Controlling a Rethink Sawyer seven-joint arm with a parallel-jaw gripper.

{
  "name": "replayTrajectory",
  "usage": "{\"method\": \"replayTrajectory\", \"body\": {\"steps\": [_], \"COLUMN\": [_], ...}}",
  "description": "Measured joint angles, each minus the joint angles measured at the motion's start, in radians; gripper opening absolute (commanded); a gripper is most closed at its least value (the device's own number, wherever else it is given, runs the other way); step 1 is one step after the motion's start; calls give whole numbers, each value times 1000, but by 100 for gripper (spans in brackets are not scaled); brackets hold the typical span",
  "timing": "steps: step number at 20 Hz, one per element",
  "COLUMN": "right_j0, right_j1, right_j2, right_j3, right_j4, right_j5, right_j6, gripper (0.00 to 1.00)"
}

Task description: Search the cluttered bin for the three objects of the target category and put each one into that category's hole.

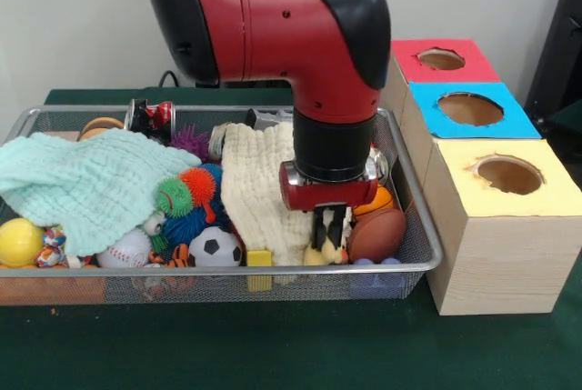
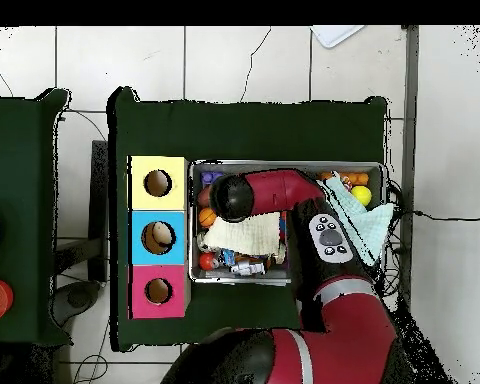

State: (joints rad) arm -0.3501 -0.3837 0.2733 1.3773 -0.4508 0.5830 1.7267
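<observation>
The gripper (image 1: pixel 331 237) is reaching down into the cluttered bin (image 1: pixel 420 231) at its end nearest the wooden box. Whether the fingers are released or grasping something, I cannot tell; a pale and dark shape is showing between them.

Risk: the cream cloth (image 1: pixel 259 192) is lying just beside the fingers and could be snagging and lifting with them. The brown football (image 1: pixel 377 234) on their other side could be rolling and shoving toys aside.

Farther off, a mint cloth (image 1: pixel 91 185) is covering much of the bin, beside spiky balls (image 1: pixel 186 192), a soccer ball (image 1: pixel 215 246) and a yellow ball (image 1: pixel 18 243). An orange striped toy (image 1: pixel 181 255), possibly the tiger, is peeking out there. The red hole (image 1: pixel 441 59) is sitting farthest from the fingers.
</observation>
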Motion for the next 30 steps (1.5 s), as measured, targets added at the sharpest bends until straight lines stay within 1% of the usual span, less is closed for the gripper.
{"method": "replayTrajectory", "body": {"steps": [1, 2, 3, 6, 10, 12, 13, 15, 17, 21, 24, 26, 28, 30], "right_j0": [4, 12, 17, 28, 59, 68, 82, 94, 115, 151, 181, 196, 218, 238], "right_j1": [-13, -53, -77, -127, -233, -254, -277, -292, -312, -330, -350, -366, -387, -398], "right_j2": [-1, -4, -5, -7, -10, -11, -15, -19, -27, -38, -50, -58, -71, -81], "right_j3": [10, 36, 47, 65, 80, 85, 97, 111, 146, 211, 275, 303, 345, 380], "right_j4": [9, 36, 52, 86, 165, 182, 200, 209, 224, 240, 253, 262, 275, 284], "right_j5": [2, 24, 44, 98, 211, 214, 210, 202, 177, 130, 61, 12, -57, -102], "right_j6": [0, 0, 0, 0, 0, 0, 0, 1, 1, 1, 2, 2, 2, 2], "gripper": [0, 0, 0, 0, 0, 0, 0, 0, 0, 0, 0, 0, 0, 0]}}
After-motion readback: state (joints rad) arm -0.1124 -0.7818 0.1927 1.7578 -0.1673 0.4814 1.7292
